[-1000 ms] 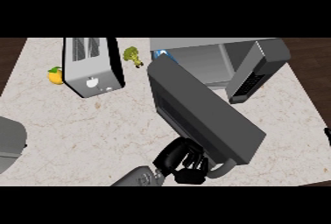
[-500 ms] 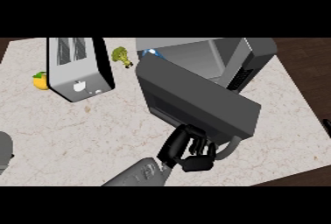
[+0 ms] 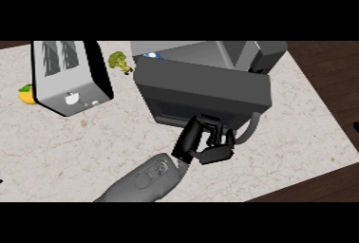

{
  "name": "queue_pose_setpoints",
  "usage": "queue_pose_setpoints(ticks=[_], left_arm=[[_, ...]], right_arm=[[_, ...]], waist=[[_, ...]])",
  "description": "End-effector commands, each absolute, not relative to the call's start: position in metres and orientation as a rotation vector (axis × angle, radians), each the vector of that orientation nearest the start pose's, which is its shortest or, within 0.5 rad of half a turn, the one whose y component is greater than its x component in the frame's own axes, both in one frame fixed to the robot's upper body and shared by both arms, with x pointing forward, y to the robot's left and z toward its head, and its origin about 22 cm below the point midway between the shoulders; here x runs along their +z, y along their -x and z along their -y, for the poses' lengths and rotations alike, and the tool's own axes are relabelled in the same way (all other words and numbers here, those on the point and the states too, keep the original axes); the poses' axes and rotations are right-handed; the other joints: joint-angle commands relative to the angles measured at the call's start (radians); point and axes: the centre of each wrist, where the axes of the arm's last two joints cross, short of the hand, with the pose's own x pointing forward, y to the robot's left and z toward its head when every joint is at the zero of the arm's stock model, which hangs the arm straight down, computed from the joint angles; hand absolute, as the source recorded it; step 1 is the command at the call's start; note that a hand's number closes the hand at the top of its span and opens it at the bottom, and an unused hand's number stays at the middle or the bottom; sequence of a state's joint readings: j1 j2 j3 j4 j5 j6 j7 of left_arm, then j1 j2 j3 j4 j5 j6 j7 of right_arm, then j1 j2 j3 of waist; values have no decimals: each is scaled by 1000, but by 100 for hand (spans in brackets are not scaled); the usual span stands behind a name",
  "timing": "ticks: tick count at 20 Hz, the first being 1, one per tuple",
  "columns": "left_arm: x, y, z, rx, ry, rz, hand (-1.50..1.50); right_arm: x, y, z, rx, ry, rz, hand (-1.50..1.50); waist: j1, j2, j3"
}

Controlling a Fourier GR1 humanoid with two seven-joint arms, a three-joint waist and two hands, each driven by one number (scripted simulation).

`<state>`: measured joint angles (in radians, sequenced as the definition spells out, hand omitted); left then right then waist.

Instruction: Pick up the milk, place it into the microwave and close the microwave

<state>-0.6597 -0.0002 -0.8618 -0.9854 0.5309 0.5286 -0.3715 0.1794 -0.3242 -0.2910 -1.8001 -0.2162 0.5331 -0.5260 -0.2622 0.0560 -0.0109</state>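
Forearm: your left forearm (image 3: 144, 178) comes in from the lower edge, left of centre, over the counter (image 3: 84, 137).
Hand: the left hand (image 3: 204, 142) sits against the near face of the door (image 3: 203, 88), beside its handle (image 3: 254, 124). Its fingers are curled.
Door: it lies across the mouth of the microwave (image 3: 231, 50) at top centre, with a gap showing at the upper left corner, so it is not latched yet.
Milk: a small blue patch (image 3: 150, 56) in that gap is probably the milk, already inside. You see no carton on the counter.
Progress: pick and place look done; only pushing the door shut remains.
Far left: toaster (image 3: 67, 76), broccoli (image 3: 119, 61) and an orange fruit (image 3: 26, 94) stand close together.
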Motion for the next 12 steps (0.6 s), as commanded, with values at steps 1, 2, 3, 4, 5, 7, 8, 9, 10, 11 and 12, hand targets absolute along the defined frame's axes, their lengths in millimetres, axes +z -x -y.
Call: queue_pose_setpoints(ticks=[1,2,3,4,5,7,8,9,10,11,12], left_arm=[[9,-305,-14,-306,292,1761,150],[16,-312,-13,-288,293,1756,150],[17,-317,-13,-287,272,1760,150],[18,-318,-12,-287,276,1756,150],[25,-324,-11,-278,284,1764,150],[25,-330,-13,-256,261,1763,150],[28,-334,-14,-232,271,1775,150],[32,-337,-13,-227,274,1772,150],[37,-342,-14,-207,286,1782,150],[38,-343,-13,-199,291,1788,150],[37,-346,-15,-175,277,1811,150]], right_arm=[[77,-193,364,392,-180,2176,-150],[81,-192,371,407,-173,2167,-150],[78,-191,369,391,-187,2165,-150],[86,-195,372,423,-171,2162,-150],[87,-195,370,417,-164,2165,-150],[92,-198,370,431,-185,2177,-150],[92,-197,373,424,-169,2163,-150],[96,-199,375,433,-171,2180,-150],[96,-200,375,428,-175,2166,-150],[97,-203,375,429,-179,2171,-150],[99,-201,377,418,-174,2179,-150]], waist=[[-16,10,1],[-23,9,2],[-28,10,3],[-20,9,3],[-29,13,2],[-32,16,3],[-35,20,2],[-50,22,3],[-38,25,2],[-36,29,3],[-47,28,2]])
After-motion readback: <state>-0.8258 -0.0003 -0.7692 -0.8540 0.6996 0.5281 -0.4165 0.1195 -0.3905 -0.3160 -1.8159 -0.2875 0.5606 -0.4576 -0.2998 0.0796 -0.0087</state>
